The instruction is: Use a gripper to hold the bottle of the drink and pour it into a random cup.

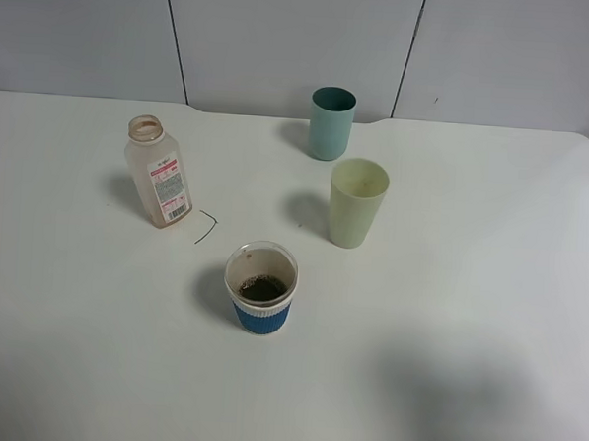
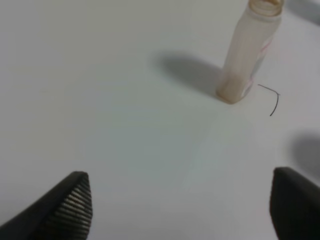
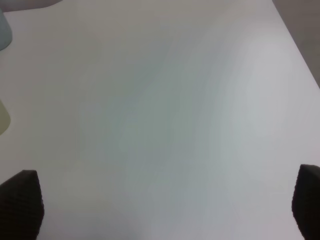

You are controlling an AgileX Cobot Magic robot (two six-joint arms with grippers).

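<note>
The bottle (image 1: 159, 174) stands upright and uncapped at the left of the white table (image 1: 488, 290), with only a brownish trace at its base. It also shows in the left wrist view (image 2: 248, 52). The blue-sleeved paper cup (image 1: 260, 288) stands in front of it, towards the middle, with dark liquid inside. My left gripper (image 2: 182, 210) is open and empty, well short of the bottle. My right gripper (image 3: 165, 205) is open and empty over bare table. Neither gripper shows in the exterior high view.
A teal cup (image 1: 331, 123) stands at the back middle and a taller pale green cup (image 1: 358, 202) in front of it. A thin dark curved wire (image 1: 207, 227) lies beside the bottle, also in the left wrist view (image 2: 272, 100).
</note>
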